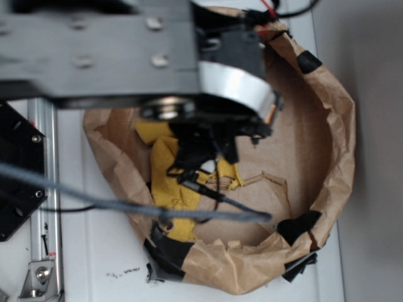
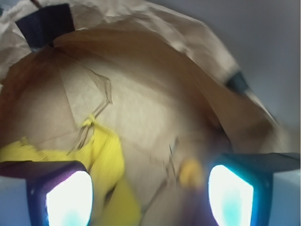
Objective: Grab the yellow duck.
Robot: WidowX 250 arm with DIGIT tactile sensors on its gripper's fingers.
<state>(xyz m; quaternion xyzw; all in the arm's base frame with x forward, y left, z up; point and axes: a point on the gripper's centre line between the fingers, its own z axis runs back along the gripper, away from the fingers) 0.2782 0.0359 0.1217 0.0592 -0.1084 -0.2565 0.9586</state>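
We see a robotics lab bench, white tabletop (image 1: 94, 251), aluminium rail (image 1: 43, 207) bolted at its edge, makeshift brown paper ring (image 1: 334, 126) patched with black tape (image 1: 308, 61), loose cables (image 1: 126, 207) overhead

The exterior view looks straight down from above, close behind the arm (image 1: 126, 56), which blocks its upper part. The wrist view looks down over the fingers (image 2: 68, 197), into the paper bowl. Both share the paper bowl (image 1: 327, 126) and yellow cloth (image 1: 167, 182).
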